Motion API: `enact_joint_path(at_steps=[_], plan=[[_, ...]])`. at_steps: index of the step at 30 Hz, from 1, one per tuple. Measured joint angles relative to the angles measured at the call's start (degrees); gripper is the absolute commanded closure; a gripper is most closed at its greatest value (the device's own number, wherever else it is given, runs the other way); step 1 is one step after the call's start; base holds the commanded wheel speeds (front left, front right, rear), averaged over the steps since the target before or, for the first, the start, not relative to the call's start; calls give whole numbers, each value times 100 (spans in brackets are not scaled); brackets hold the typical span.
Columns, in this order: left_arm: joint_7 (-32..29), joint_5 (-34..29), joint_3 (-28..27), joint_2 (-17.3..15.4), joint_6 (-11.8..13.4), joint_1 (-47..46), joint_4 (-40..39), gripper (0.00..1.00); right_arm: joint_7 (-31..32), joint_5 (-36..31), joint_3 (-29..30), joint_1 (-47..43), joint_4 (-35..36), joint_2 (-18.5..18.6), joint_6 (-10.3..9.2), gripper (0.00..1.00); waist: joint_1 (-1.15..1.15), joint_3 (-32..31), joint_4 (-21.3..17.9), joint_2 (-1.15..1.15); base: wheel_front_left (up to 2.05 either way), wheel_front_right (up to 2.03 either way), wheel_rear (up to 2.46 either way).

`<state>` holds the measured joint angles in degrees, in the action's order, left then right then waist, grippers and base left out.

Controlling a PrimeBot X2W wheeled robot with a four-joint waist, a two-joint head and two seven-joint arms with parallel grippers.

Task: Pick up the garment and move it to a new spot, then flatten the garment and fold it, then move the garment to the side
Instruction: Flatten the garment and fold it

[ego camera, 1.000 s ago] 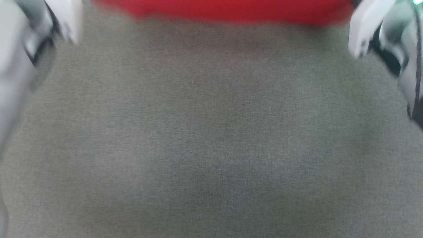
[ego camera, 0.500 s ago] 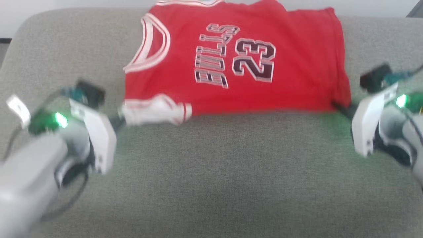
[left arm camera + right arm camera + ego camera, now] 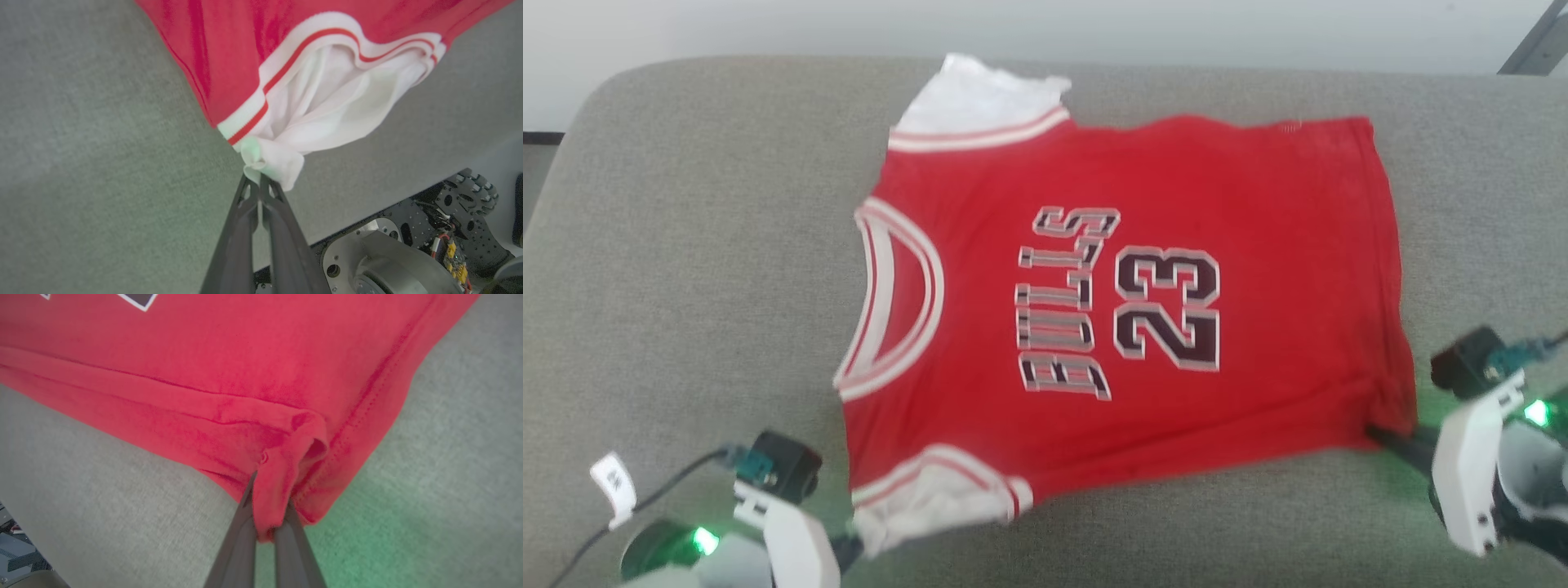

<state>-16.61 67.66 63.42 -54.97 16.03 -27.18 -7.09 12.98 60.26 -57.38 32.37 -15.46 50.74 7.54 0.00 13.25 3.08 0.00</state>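
Note:
The garment [image 3: 1143,310], a red jersey with white sleeves and dark letters and number facing up, lies spread on the grey cushion [image 3: 686,286], collar to the left. My left gripper [image 3: 849,549] is shut on the tip of the near white sleeve [image 3: 318,106], pinched at the fingertips of the left gripper [image 3: 258,183]. At the lower right, my right gripper [image 3: 1380,433] is shut on the near hem corner. A bunched fold of red cloth [image 3: 245,375] sits between the fingers of the right gripper [image 3: 265,531].
The cushion's rounded back edge meets a pale wall [image 3: 1094,24]. A dark slanted bar [image 3: 1531,45] shows at the top right. In the left wrist view the cushion's near edge ends just above my wheeled base [image 3: 408,261]. Bare cushion lies left and right of the jersey.
The head view has swung up from bare cushion to the whole jersey. Both grippers have drawn the garment nearer to me across the cushion, and the far white sleeve now shows.

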Motion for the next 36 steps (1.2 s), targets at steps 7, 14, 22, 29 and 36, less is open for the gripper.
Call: enact_joint_path(at_steps=[7, 14, 22, 29, 36], plan=[[-101, 105, -42, -466, 441, 232, -676, 100, -80, 170, 353, -664, 448, 252, 1, 100, 0, -80, -12, 0, 0, 0, 0], [-87, -280, -368, -901, 461, -343, -927, 100, -267, -19, 1092, -868, 670, 229, 2, 100, 0, -79, -100, 0, 0, 0, 0], [-140, -734, -686, -893, 87, -1224, -617, 100, -177, -566, 1969, -733, 650, -185, 2, 100, 0, 19, -231, 0, 0, 0, 0], [-220, -1214, -769, -322, -658, -2267, 431, 100, 120, -1236, 2648, -328, 363, -725, 3, 100, 0, 318, -284, 0, 0, 0, 0], [-199, -1395, -638, 559, -1432, -2960, 2029, 100, 477, -1696, 2753, 231, -142, -1303, 2, 100, 0, 691, -340, 0, 0, 0, 0]])
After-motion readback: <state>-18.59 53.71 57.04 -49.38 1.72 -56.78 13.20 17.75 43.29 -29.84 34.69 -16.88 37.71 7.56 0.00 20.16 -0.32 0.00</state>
